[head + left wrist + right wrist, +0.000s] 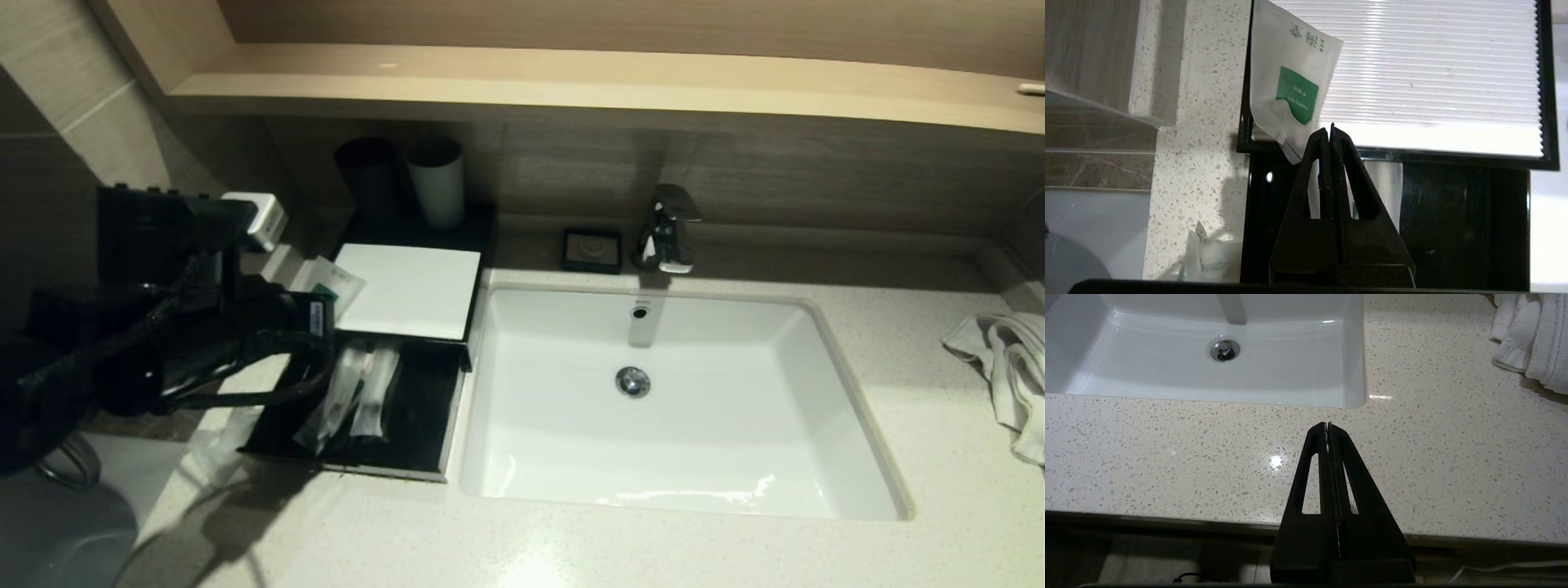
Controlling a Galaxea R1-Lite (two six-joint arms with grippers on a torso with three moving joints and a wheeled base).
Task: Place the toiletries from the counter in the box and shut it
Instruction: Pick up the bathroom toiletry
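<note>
At the left of the head view, the left gripper [1330, 132] has its jaws clenched on the lower corner of a short translucent white plastic packet with a green square label [1295, 83], held over the low black rectangular box [424, 408]. Two long slim packets [363, 392] lie in its drawer. The right gripper [1327, 426], jaws clenched on nothing, hangs over the speckled beige table [1208, 457].

Dim, perhaps overhead-lit; glare on basin [571, 474]

wall: wood-grain panelling [775, 175] at 12 o'clock | shelf: pale wooden ledge [571, 86] above it | 9 o'clock: grey tiled side wall [57, 90] | light: glare on white basin [678, 408]
</note>
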